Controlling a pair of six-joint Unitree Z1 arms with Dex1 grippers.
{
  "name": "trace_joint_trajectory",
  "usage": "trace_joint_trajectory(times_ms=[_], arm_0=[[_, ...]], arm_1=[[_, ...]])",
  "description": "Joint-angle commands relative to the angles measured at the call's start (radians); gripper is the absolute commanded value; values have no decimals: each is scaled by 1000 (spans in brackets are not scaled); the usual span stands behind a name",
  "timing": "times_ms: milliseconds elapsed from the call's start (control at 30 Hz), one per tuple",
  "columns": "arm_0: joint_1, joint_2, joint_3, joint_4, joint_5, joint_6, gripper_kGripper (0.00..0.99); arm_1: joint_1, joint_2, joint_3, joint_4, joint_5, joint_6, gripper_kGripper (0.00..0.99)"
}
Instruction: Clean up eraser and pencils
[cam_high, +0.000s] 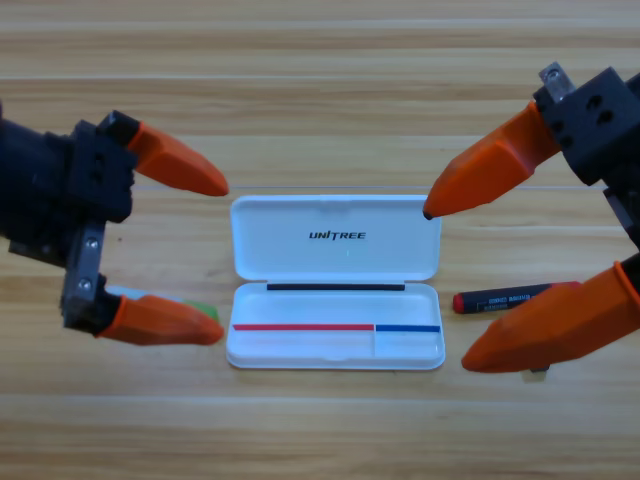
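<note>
Right end effector (452, 285), large in the frame and partly cut off at the right edge, is hanging over the right side of the tabletop (320, 90) with its two orange jaws spread wide apart, holding nothing; its upper jaw tip is lying over the top right corner of the case lid, and its lower jaw is reaching leftward just below the pencil. Left end effector (222, 258), equally large and entering from the left edge, is also standing open and empty, its upper jaw pointing toward the lid's top left corner and its lower jaw pointing at the case's lower left side. White pencil case (335, 350) is lying open in the middle of the tabletop between the two end effectors, its lid (335, 262) folded back toward the top of the picture and showing the print UNITREE, its tray nearer the bottom and carrying no pencil or eraser. Black pencil (500, 298), a thick round stick with a red end and small print along its barrel, is resting flat on the wood just beside the tray's right edge, apart from it, its far end passing behind the right lower jaw. Small green and white item, possibly another pencil (205, 309), is peeking out from behind the left lower jaw, left of the tray; most of it is hidden, so its identity is remaining uncertain. Wooden tabletop is showing horizontal plank lines throughout.
</note>
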Motion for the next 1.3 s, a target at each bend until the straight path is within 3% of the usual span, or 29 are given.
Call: trace_joint_trajectory(times_ms=[33,533,633,733,800,867,933,1000,1167,1300], arm_0=[[-24,31,-52,69,-11,10,990],[-33,42,-61,117,-11,16,988],[-35,51,-61,129,-10,21,990],[-35,45,-63,134,-2,23,989],[-35,39,-66,143,8,26,989],[-35,36,-76,157,30,43,989],[-35,36,-93,176,73,78,989],[-35,44,-119,199,147,139,989],[-19,93,-172,252,324,311,988],[91,157,-172,253,332,443,982]], arm_1=[[27,43,-2,14,4,7,969],[11,-38,21,14,-4,72,971],[11,-111,67,25,-7,49,931],[16,-139,101,25,-156,139,931],[-12,-116,110,25,-263,182,931],[-48,-90,121,25,-312,207,931],[-84,-73,151,3,-329,259,931],[-94,-49,196,-41,-417,372,931],[-168,86,208,-46,-506,604,933],[-193,203,231,-46,-530,642,954]])
